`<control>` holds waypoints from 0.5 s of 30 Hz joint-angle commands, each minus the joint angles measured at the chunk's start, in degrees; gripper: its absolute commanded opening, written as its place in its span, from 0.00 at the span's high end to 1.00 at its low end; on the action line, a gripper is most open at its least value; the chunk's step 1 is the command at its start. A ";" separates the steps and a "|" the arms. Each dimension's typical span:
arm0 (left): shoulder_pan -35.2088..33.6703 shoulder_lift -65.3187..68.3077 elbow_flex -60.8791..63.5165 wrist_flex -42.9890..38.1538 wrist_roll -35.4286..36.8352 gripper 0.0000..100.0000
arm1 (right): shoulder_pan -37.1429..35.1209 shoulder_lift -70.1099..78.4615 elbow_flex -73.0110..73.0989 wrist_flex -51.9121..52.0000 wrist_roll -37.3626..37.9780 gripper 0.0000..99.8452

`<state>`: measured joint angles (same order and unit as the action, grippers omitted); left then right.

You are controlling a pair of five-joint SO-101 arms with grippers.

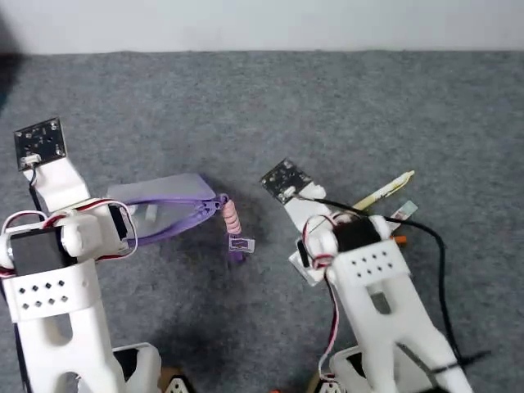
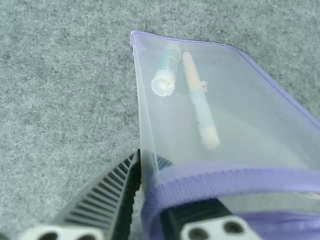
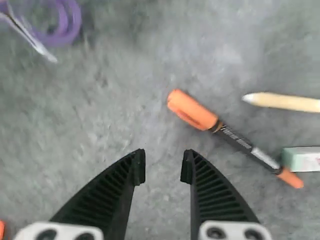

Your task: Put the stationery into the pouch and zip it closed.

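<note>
Right wrist view, right gripper [image 3: 163, 167] parted, empty, orange pen [image 3: 233, 139] just beyond its jaws, left gripper [image 2: 150, 177] clamping pouch [image 2: 240, 120].

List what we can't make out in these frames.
High view: the orange marker is mostly hidden under the right arm.
Right wrist view: the eraser is cut off by the picture's edge.
Left wrist view: the pens inside the pouch are hazy through its mesh, so their type is unclear.

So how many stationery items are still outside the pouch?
3, all on the grey mat ahead of the right gripper: orange-capped marker, cream pen, pale green block by the marker's tail. Others may be hidden under the right arm.
</note>
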<state>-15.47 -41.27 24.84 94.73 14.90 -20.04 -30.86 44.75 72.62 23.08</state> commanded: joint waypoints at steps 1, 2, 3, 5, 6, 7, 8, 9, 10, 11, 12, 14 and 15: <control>-0.18 -0.35 -2.86 -0.44 0.35 0.99 | 1.36 5.85 -4.84 0.40 0.88 0.88; -0.18 -0.35 -2.86 -0.44 0.35 0.99 | 1.80 7.69 -6.42 0.40 0.88 0.88; -0.18 -0.35 -2.86 -0.44 0.35 0.99 | 2.51 9.45 -8.18 0.48 0.88 0.88; -0.18 -0.35 -2.86 -0.44 0.35 0.99 | 4.00 12.70 -11.60 1.10 1.14 0.88; -0.18 -0.26 -2.86 -0.44 0.35 0.99 | 4.53 14.46 -13.54 2.15 1.23 0.88; -0.18 -0.18 -2.86 -0.44 0.35 0.99 | 4.88 16.13 -15.47 3.30 1.23 0.87; -0.18 -0.18 -2.86 -0.44 0.35 0.99 | 5.05 17.63 -17.58 4.62 1.23 0.85; -0.18 -0.18 -2.86 -0.44 0.35 0.99 | 5.23 19.03 -19.87 6.20 1.05 0.82; -0.18 -0.09 -2.86 -0.44 0.35 0.99 | 5.49 20.18 -21.89 7.52 0.97 0.79; -0.18 -0.09 -2.86 -0.44 0.35 0.99 | 5.58 21.32 -23.91 8.84 0.97 0.76; -0.18 -0.09 -2.86 -0.44 0.35 0.99 | 5.58 22.46 -25.58 10.07 0.97 0.75; -0.18 -0.09 -2.86 -0.44 0.35 0.99 | 5.58 24.31 -27.87 11.12 1.05 0.75; -0.18 -0.09 -2.86 -0.44 0.35 0.99 | 5.58 25.10 -28.31 10.95 1.23 0.75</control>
<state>-15.47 -41.27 24.84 94.73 14.90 -15.03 -6.77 21.19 82.29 23.69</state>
